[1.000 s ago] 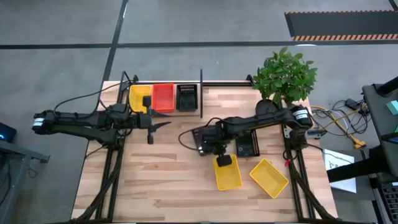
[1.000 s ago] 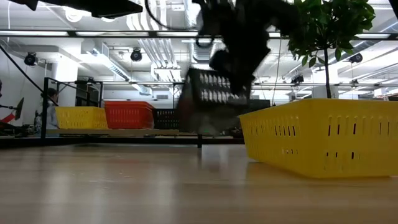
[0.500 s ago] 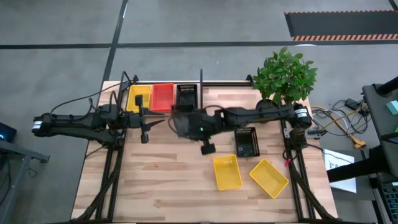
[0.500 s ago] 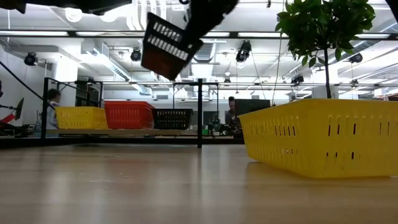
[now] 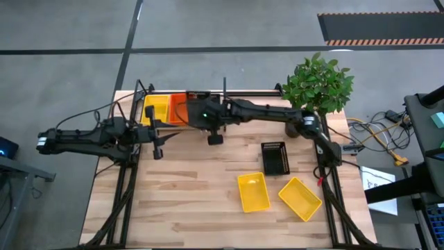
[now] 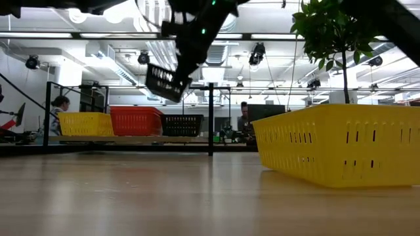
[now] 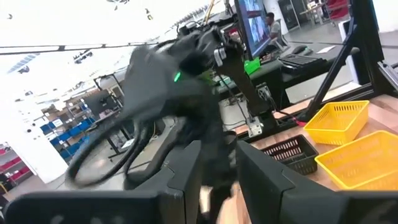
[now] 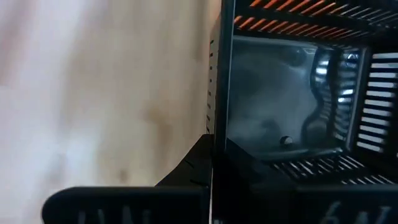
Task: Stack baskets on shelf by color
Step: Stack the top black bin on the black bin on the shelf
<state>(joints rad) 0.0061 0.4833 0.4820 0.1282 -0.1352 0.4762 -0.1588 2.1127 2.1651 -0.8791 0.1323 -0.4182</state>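
— Holding a black basket in the air, is it, that right end effector?

— Yes, closed on its wall. The basket hangs tilted above the shelf, over the spot where the red and black shelf baskets sit.

— And what is on the shelf?

— In the low view, three in a row: a yellow basket, the red one, and a black one next to the divider post.

— The left end effector?

— It waits over the bench just in front of the shelf's left end, fingers partly apart, nothing in them.

— Anything loose on the bench?

— A black basket right of centre, and two yellow ones nearer the front: one straight, one skewed. A potted plant stands at the back right.
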